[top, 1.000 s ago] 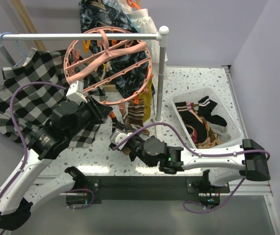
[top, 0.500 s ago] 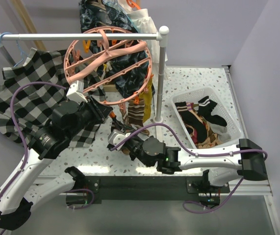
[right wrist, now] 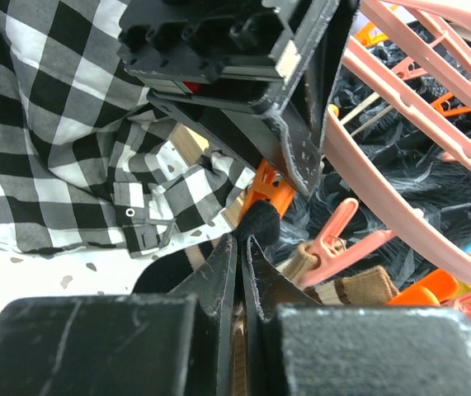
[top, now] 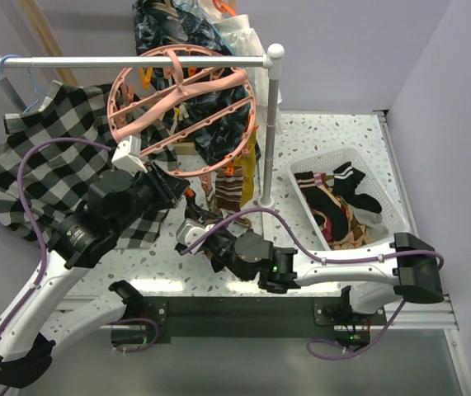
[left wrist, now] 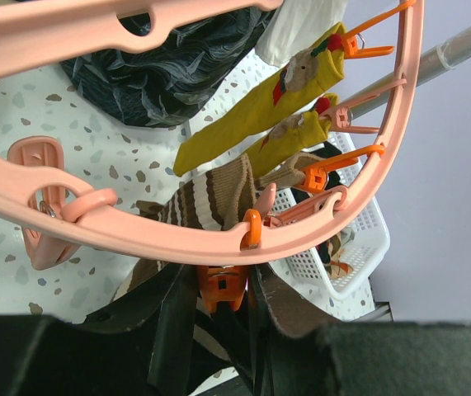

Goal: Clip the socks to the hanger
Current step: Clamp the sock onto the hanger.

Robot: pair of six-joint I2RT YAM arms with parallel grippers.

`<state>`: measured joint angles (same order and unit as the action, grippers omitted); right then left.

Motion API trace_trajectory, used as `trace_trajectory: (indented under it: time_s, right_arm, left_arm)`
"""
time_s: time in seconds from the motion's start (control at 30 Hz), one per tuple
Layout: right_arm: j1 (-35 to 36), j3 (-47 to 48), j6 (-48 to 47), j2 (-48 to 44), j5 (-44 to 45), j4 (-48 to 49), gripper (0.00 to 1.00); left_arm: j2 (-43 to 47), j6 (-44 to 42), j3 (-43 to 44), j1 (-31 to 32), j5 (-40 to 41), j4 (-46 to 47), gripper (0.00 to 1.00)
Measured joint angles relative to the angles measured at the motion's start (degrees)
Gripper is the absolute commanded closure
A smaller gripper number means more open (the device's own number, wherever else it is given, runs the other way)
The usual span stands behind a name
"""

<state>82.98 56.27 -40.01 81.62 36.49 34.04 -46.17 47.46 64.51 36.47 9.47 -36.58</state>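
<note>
The salmon-pink round hanger (top: 181, 99) hangs from the white rail. Mustard yellow socks (left wrist: 251, 115) and a brown cream-striped sock (left wrist: 206, 198) hang clipped to its ring (left wrist: 136, 239). My left gripper (top: 187, 196) is just under the ring, its fingers closed on either side of an orange clip (left wrist: 221, 285). My right gripper (right wrist: 239, 243) is shut on a black sock (right wrist: 260, 221). It holds the sock's tip right against the lower end of that orange clip (right wrist: 266, 188). Whether the clip's mouth bites the sock is hidden.
A white basket (top: 301, 169) with several more socks (top: 342, 198) sits at the right. The black-and-white checkered shirt (top: 45, 165) hangs left on the white rail (top: 136, 61), whose post (top: 270, 140) stands between hanger and basket. Dark clothes hang behind the hanger.
My right gripper has crept left with the black sock, bringing its tip to the orange clip. The left gripper and the hanger have stayed put.
</note>
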Motion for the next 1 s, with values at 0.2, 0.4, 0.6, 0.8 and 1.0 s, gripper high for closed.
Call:
trace_trajectory:
  time_s: [0.2, 0.4, 0.6, 0.8, 1.0]
  right_arm:
    - [0.0, 0.48, -0.83, 1.95, 0.07, 1.36, 1.0]
    - [-0.17, 0.81, -2.78, 3.5, 0.31, 3.48, 1.0]
    - [-1.31, 0.83, -3.61, 3.5, 0.33, 4.94, 1.0]
    - [-2.12, 0.83, -3.63, 3.45, -0.02, 4.96, 1.0]
    - [-2.14, 0.83, -3.5, 3.45, -0.09, 4.94, 1.0]
  left_arm:
    - [0.02, 0.0, 0.0, 0.0, -0.02, 0.0, 1.0]
    - [0.02, 0.0, 0.0, 0.0, -0.04, -0.02, 1.0]
    - [0.07, 0.0, 0.0, 0.0, -0.04, 0.0, 1.0]
    - [0.04, 0.0, 0.0, 0.0, 0.0, 0.02, 1.0]
    - [0.04, 0.0, 0.0, 0.0, -0.02, 0.02, 0.69]
